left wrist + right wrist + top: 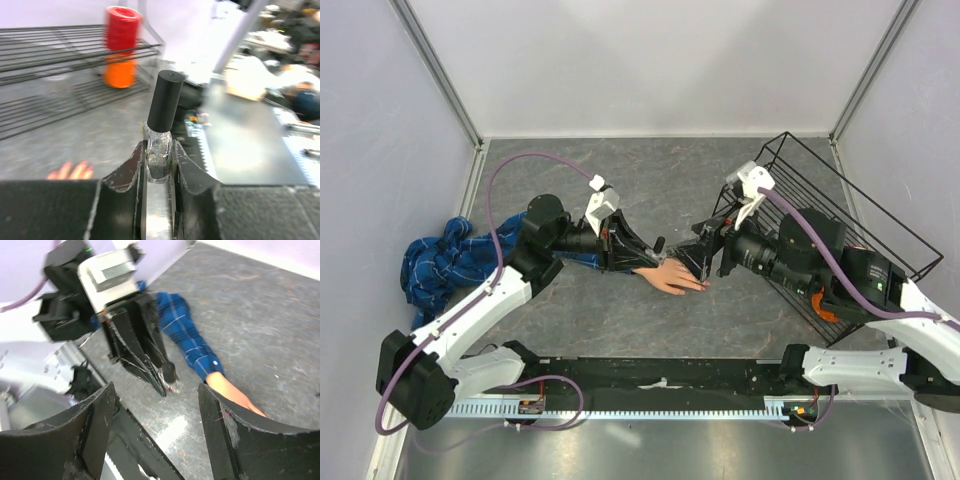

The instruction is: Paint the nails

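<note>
Grey table (620, 190): mannequin hand (670, 277) lies flat mid-table, nails (700, 287) too small to judge. Left gripper (653, 247) pinches the polish bottle (163, 115), cap on. Right gripper (703, 258) is spread and empty (just beside the bottle). Painting likely not started; uncapping and brushing remain.

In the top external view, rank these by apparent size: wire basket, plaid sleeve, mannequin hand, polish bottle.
1. wire basket
2. plaid sleeve
3. mannequin hand
4. polish bottle, only partly visible
</note>
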Action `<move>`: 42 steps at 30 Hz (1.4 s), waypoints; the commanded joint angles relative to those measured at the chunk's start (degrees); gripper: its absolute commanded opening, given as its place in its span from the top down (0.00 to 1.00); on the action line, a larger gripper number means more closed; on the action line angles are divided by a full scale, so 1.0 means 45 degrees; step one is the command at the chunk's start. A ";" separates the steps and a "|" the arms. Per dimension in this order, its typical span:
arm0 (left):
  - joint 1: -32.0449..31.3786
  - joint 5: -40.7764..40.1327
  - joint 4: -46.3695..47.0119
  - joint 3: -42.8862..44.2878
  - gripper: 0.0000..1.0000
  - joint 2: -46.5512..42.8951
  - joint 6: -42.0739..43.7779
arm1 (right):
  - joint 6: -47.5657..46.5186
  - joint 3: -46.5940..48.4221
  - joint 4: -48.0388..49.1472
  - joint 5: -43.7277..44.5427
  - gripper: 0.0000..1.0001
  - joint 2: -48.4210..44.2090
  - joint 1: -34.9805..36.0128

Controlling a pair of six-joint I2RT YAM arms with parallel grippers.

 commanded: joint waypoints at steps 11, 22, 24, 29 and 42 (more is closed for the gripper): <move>0.0012 0.2754 0.3012 0.0219 0.98 0.0456 -0.2595 | -0.1476 0.0254 -0.0126 -0.5284 0.41 0.1598 -0.1572; 0.0012 0.1937 0.2311 0.0219 0.98 0.0183 -0.1837 | -0.1692 0.0117 -0.0126 -0.4758 0.77 0.2008 -0.1729; 0.0012 0.1429 0.1414 0.0297 0.98 -0.0069 -0.1348 | -0.1575 0.0097 -0.0165 -0.4465 0.90 0.2202 -0.1748; 0.0012 -0.4364 -0.1905 0.0570 0.98 -0.0948 0.1638 | 0.0510 -0.0176 0.0515 -0.3919 1.00 0.2964 -0.1613; 0.0012 -0.7950 -0.2378 -0.0016 0.98 -0.2142 0.2600 | 0.5635 0.0644 0.1358 0.7470 0.99 0.5504 0.2978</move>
